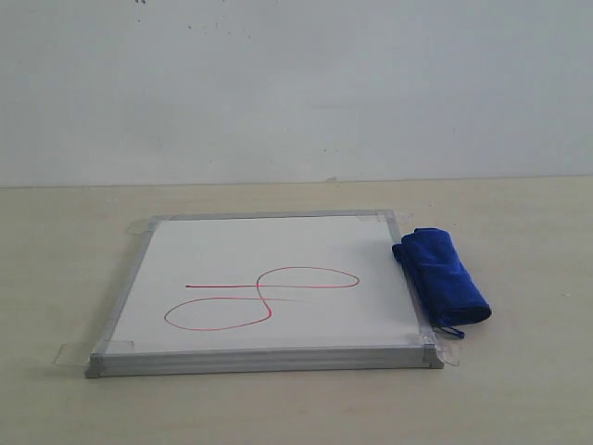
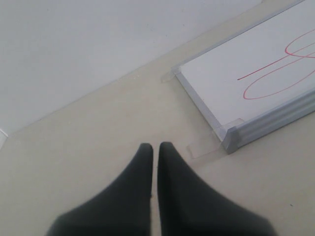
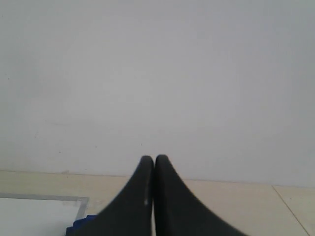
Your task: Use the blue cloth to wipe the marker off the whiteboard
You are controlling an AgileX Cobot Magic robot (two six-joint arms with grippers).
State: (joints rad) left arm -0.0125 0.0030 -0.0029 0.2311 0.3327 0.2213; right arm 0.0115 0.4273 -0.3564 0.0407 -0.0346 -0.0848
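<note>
My right tool (image 3: 154, 158), left tool (image 2: 155, 145) both together, empty. Blue cloth (image 1: 443, 276) touches whiteboard (image 1: 278, 246) right frame: I open right tool wide, pinch roll mid-length, clear of frame.

The whiteboard (image 1: 278, 278) lies flat on the table (image 1: 519, 389); the marker (image 1: 262, 298) line on it; the cloth (image 1: 443, 276) against its right edge.

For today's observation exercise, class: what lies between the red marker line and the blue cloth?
In the exterior view, a bare strip of whiteboard and its silver frame edge separate the marker line from the blue cloth.
</note>
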